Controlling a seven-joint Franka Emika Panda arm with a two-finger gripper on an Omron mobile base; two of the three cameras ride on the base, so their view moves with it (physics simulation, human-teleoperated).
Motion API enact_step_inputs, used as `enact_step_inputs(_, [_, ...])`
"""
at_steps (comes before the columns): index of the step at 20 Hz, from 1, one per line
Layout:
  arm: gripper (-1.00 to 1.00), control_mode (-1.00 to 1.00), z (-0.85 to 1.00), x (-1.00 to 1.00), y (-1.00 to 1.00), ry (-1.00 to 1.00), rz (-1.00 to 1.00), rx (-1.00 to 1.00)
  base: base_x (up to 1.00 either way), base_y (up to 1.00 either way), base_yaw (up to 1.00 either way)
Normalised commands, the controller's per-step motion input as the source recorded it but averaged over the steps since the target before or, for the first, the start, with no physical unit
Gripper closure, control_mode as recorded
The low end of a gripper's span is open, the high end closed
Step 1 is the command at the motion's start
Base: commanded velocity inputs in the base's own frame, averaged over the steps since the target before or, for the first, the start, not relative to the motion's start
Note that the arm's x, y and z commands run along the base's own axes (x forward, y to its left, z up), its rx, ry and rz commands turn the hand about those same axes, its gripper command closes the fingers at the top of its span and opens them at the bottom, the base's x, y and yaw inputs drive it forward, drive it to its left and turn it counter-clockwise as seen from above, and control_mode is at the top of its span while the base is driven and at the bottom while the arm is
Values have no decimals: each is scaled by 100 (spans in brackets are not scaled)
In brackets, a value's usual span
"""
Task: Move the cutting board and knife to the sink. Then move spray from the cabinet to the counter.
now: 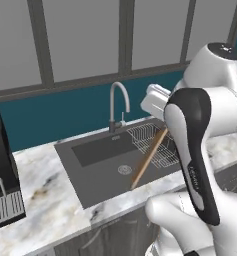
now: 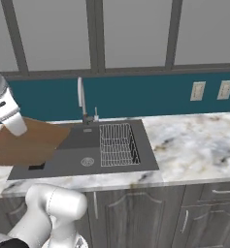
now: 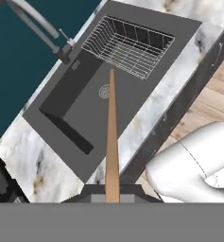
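We've got the board [image 3: 112,142] clamped edge-on in the gripper [image 3: 112,196], jaws pinched tight on its near end, and it hangs in the air above the sink [image 1: 97,175]. From the left it shows as a thin slanted strip over the basin; from the right its broad wooden face [image 2: 26,143] covers the sink's left end. Down in the basin we see the round drain [image 2: 87,161] and a wire rack [image 2: 117,144] on the right side, with nothing in it. The faucet [image 1: 118,105] stands behind, marble counter [image 2: 199,140] all around.
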Motion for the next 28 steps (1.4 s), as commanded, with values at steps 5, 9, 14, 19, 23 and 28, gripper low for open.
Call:
enact_step_inputs(5, [100, -100, 6, 19, 16, 0, 2, 44, 0, 0, 0])
enact_step_inputs(9, [100, -100, 7, 37, -4, 0, -2, 23, 0, 0, 0])
enact_step_inputs(14, [100, -100, -17, 20, -10, 0, -1, 4, 0, 0, 0])
enact_step_inputs(19, [100, -100, -51, 13, 0, 0, -10, -1, 0, 0, 0])
enact_step_inputs(23, [100, -100, -59, 0, -6, 0, -16, -1, 0, 0, 0])
enact_step_inputs(28, [100, -100, -57, 3, -18, 0, -14, 0, 0, 0, 0])
